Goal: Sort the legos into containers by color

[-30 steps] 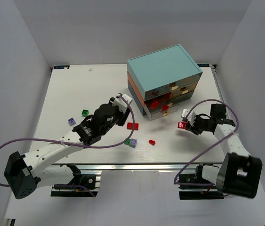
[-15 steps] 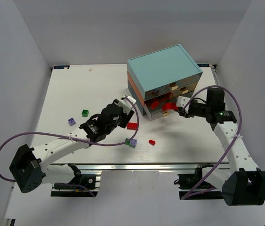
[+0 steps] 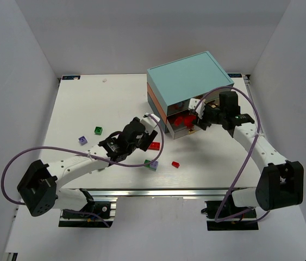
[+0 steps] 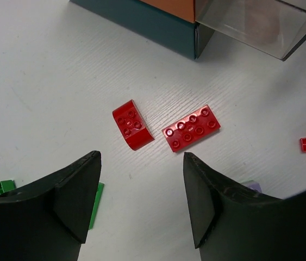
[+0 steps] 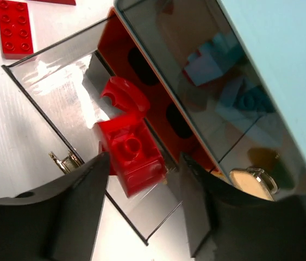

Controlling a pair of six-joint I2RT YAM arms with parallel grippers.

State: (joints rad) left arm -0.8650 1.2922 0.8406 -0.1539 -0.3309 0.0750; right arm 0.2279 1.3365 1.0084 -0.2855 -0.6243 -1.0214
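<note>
The chest (image 3: 188, 80) stands at the back right, with a clear bottom drawer (image 3: 181, 129) pulled open and red legos inside. My right gripper (image 3: 199, 117) is open over that drawer. In the right wrist view a red brick (image 5: 131, 151) sits between the spread fingers (image 5: 144, 163), inside the drawer (image 5: 44, 81), beside a curved red piece (image 5: 124, 93). My left gripper (image 3: 145, 140) is open and empty well above the table. In the left wrist view (image 4: 142, 159) a curved red brick (image 4: 133, 124) and a flat red brick (image 4: 191, 128) lie ahead of it.
Loose legos on the table: a green one (image 3: 98, 130), a lilac one (image 3: 82, 140), a lilac and green pair (image 3: 151, 164), a small red one (image 3: 175, 163). The chest's corner (image 4: 158, 27) is close beyond the left gripper. Walls enclose the table.
My right gripper carried a red brick from the table's right side to the open drawer and has opened over it. My left arm reached a little further toward the red bricks.
</note>
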